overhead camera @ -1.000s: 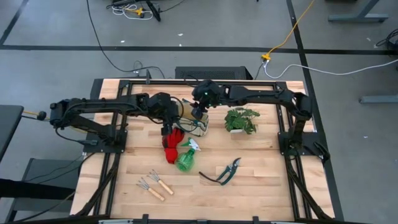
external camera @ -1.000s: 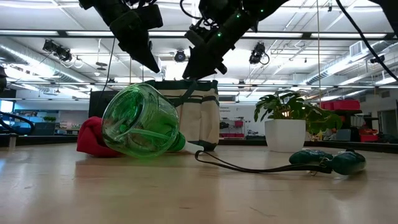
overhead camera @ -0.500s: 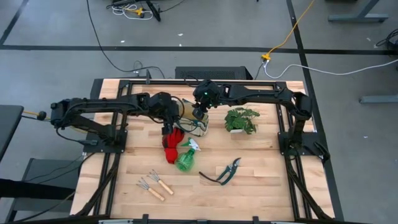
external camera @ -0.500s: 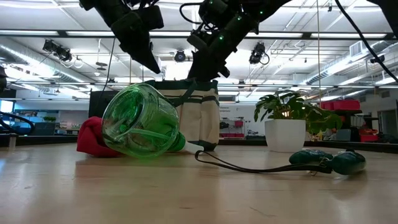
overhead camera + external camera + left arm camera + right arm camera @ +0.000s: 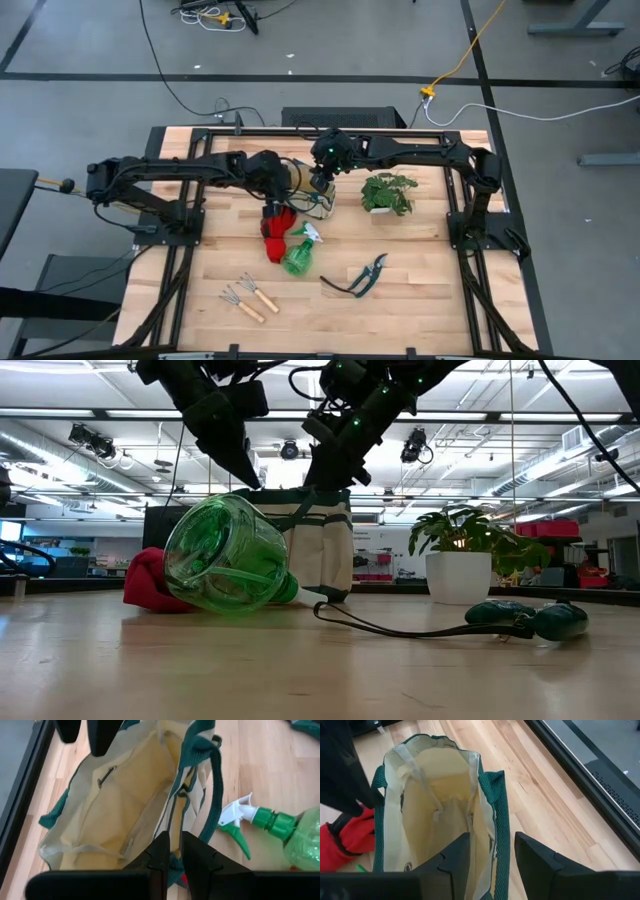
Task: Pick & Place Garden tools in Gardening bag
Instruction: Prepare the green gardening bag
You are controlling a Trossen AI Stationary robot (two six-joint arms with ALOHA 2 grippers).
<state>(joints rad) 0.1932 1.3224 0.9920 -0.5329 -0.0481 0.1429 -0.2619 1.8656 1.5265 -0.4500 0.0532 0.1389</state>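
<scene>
Both grippers over the open gardening bag [image 5: 305, 190], tools lying on the table [image 5: 420, 280].

At the left, two wooden-handled rakes [image 5: 248, 295] lie side by side near the front edge; the left gripper [image 5: 268, 207] hangs above the bag's near rim with its fingers [image 5: 192, 857] almost together, apparently around a bag edge, though that is hard to confirm. Just below it lie the red gloves [image 5: 277, 233], touching one green spray bottle [image 5: 300, 255] on its side, nozzle toward the bag. The right gripper [image 5: 318, 187] straddles the bag's far rim [image 5: 492, 815], jaws fairly wide. One pair of pruning shears [image 5: 357, 277] lies farther right; one potted plant [image 5: 388, 193] stands beside the bag. Since a second ago the left arm has edged slightly toward the bag; the right arm also shifted slightly.
</scene>
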